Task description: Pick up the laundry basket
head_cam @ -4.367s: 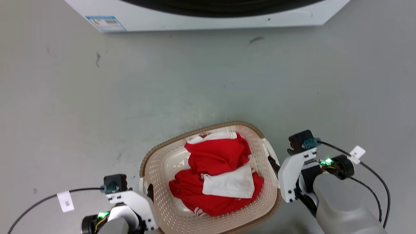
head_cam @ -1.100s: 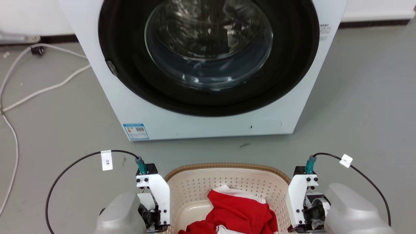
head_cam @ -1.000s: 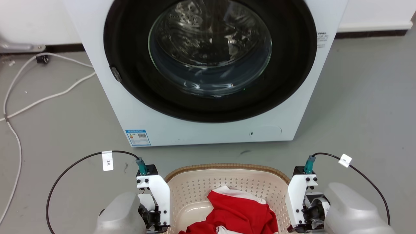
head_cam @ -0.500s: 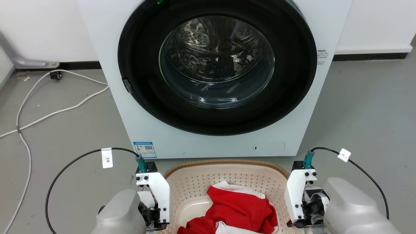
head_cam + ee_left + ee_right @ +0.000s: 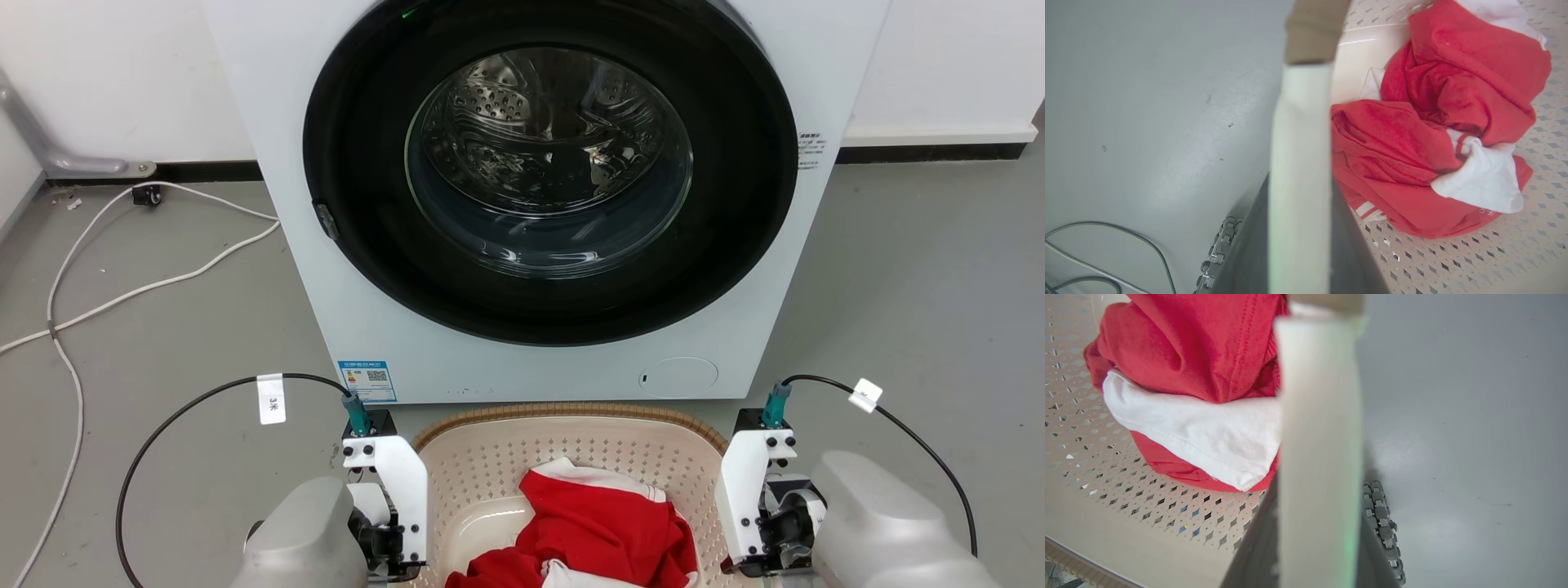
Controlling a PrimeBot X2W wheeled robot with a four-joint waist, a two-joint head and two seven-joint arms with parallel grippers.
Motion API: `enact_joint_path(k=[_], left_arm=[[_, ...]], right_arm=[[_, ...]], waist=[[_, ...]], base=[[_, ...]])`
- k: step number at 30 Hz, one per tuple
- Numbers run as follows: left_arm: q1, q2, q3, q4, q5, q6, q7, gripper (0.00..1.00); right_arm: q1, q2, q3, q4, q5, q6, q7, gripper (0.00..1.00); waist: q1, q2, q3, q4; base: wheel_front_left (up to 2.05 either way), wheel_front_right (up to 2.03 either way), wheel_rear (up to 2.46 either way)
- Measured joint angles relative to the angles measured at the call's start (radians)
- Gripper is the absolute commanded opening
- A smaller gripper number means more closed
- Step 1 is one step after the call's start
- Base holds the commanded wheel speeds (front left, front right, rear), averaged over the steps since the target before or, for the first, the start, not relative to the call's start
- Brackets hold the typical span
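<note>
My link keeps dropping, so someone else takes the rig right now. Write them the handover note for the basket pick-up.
Grippers: left gripper shut on one side handle of the laundry basket; right gripper shut on the opposite handle.
Things: the basket sits level between both arms, in front of the washing machine, with red and white clothes inside.
Done: both grasps; it looks raised, but floor clearance is unconfirmed.
Left: complete the lift, keeping it level.
</note>
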Motion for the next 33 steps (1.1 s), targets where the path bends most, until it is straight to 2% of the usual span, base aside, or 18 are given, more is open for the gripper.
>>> enact_joint_path(k=[33], left_arm=[[0.0, 0.001, -0.031, 0.002, -0.018, 0.004, -0.006, 0.0]], right_arm=[[0.0, 0.002, 0.03, 0.018, 0.043, 0.0, -0.027, 0.0]], waist=[[0.0, 0.0, 0.008, 0.002]], base=[[0.0, 0.0, 0.0]])
